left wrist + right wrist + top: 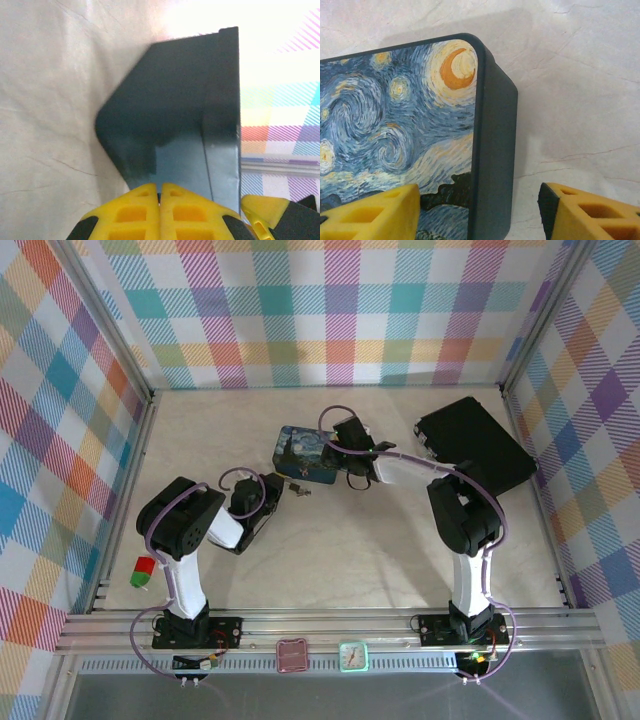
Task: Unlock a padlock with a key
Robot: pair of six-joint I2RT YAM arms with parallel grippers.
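Note:
The tiny dark padlock (297,486) lies on the table just in front of the starry-night tin (305,453). My left gripper (277,484) is right beside the padlock, on its left. In the left wrist view its yellow fingers (140,210) are pressed together. A thin dark sliver with a metallic glint sits in the slit, which I take to be the key (160,192). My right gripper (479,200) is open and straddles the tin's (395,125) dark right-hand edge, one finger over the painted lid and one over bare table.
The tin's dark side wall (170,115) stands close in front of the left fingers. A flat black case (478,443) lies at the back right. Checked walls enclose the table on three sides. A red-and-green object (143,572) sits at the left edge.

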